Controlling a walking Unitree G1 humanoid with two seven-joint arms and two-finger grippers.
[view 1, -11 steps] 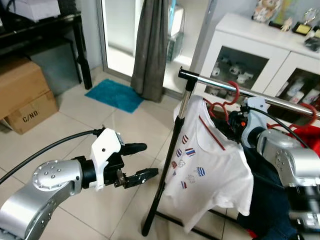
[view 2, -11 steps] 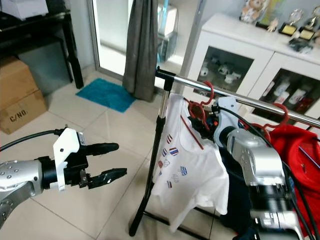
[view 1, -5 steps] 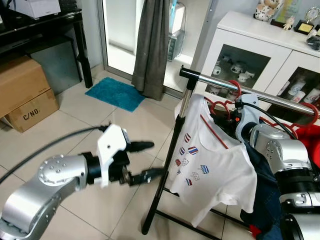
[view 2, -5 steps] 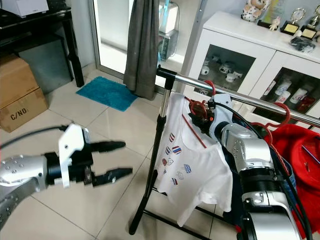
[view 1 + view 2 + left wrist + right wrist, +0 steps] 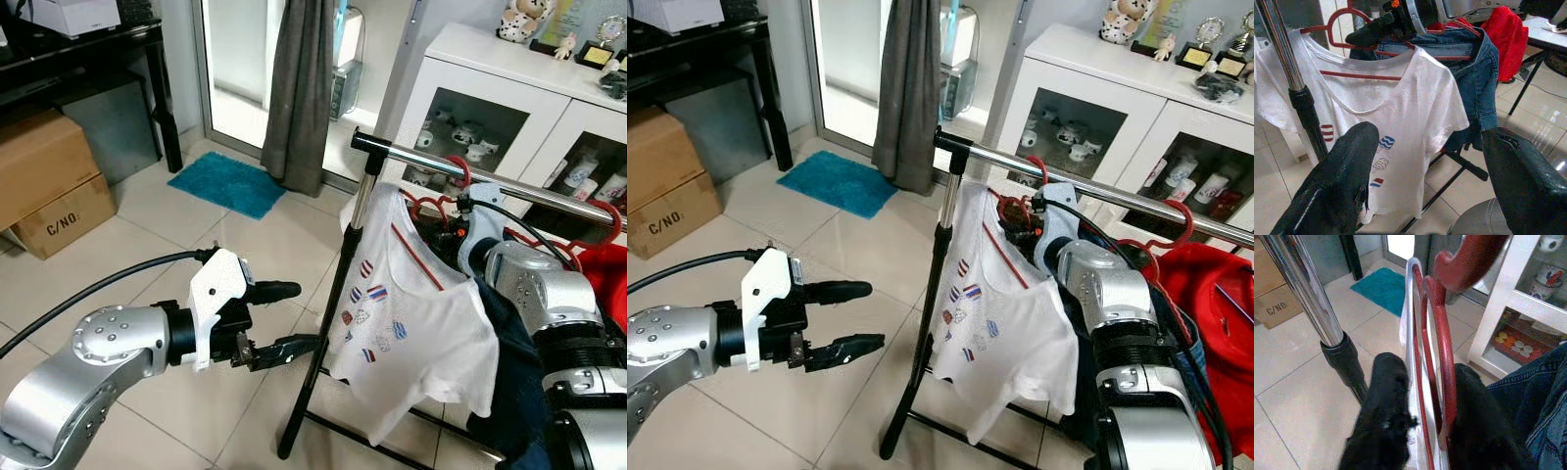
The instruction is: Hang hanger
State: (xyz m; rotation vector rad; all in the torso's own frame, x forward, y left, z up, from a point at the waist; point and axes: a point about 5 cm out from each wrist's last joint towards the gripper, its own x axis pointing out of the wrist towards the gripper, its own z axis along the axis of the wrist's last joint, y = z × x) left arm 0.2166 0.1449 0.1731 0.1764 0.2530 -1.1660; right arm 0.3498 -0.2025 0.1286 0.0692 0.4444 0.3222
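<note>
A red hanger carries a white T-shirt with small flag prints, and its hook curves across the chrome rail of a clothes rack. My right gripper is just under the rail, shut on the hanger's neck. In the right wrist view the red wire runs between the two black fingers. My left gripper hovers open and empty over the floor, left of the rack's upright post. In the left wrist view the shirt hangs ahead between the fingers.
A denim garment and a red garment hang further along the rail. A white glass-front cabinet stands behind the rack. Cardboard boxes, a black table, a teal mat and a grey curtain lie to the left.
The right gripper and hanger have shifted slightly along the rail, and the shirt has swayed. The left gripper drifted a little to the right, still open.
</note>
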